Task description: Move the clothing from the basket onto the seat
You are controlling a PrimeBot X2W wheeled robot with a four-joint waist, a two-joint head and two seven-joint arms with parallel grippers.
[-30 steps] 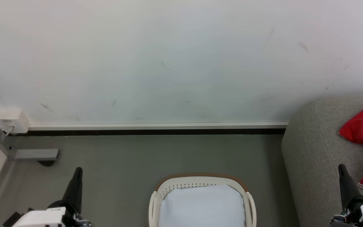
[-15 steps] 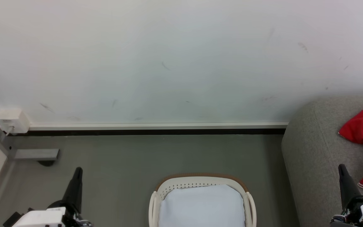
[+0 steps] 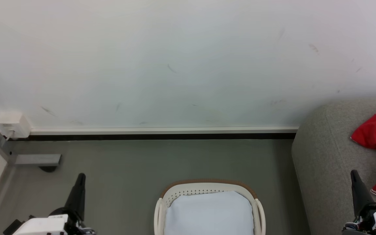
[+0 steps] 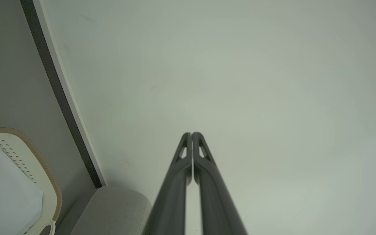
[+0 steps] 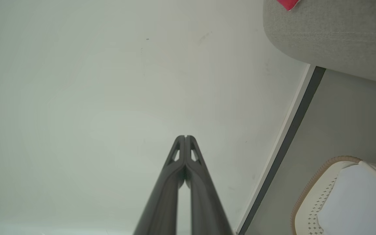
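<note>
Red clothing point(image 3: 375, 130) (white-striped trim), grey seat point(image 3: 321, 163), cream perforated basket point(image 3: 207, 187) with brown rim.

— Is the light looking harsh?
— No, soft, even light is washing the wall point(image 3: 188, 65), without glare.
— Any shadows?
— A faint one is darkening the floor point(image 3: 126, 163) beside the seat point(image 3: 325, 156).
— And sharpness?
— The head view is reading crisp; in the wrist views the fingers point(image 4: 171, 195) are blurring toward the bottom edge.

Plain indoor room set up like a living area. A scuffed white wall point(image 3: 188, 58) has pale skirting point(image 3: 162, 130) at its foot and grey floor point(image 3: 126, 160) below. An upholstered grey seat point(image 3: 325, 156) stands close to the wall, with a laundry basket point(image 3: 207, 186) on the floor beside it.
</note>
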